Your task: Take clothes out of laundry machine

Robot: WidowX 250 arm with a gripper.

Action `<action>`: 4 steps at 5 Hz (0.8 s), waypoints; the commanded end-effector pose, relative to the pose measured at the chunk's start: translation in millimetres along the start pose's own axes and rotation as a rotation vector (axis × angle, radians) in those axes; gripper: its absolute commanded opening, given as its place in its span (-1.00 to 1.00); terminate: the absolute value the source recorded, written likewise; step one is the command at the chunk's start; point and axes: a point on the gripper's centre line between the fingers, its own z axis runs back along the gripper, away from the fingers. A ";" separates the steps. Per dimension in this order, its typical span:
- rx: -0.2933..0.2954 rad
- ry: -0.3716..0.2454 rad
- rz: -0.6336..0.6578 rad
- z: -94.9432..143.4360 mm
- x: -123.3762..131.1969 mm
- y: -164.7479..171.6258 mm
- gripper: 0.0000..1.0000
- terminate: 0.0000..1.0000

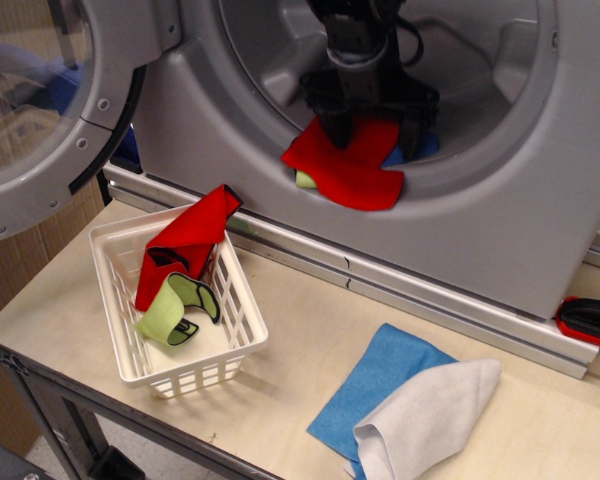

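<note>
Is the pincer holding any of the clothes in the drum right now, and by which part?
No, it is holding none. The pincer stands with fingers spread over the red cloth at the laundry machine mouth, tips touching its upper edge, but no closed grip shows.

Hand spread over clothes inside laundry machine mouth.

Grey laundry machine showing red, blue and lime-green clothes. White basket sitting on a pale beige bench.
</note>
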 end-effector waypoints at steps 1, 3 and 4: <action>0.071 0.099 -0.011 -0.5 8.9 5.7 1.00 -1.00; 0.142 0.076 0.046 4.9 2.6 12.7 -1.00 -1.00; 0.183 0.055 0.071 18.1 -0.6 17.7 -1.00 -1.00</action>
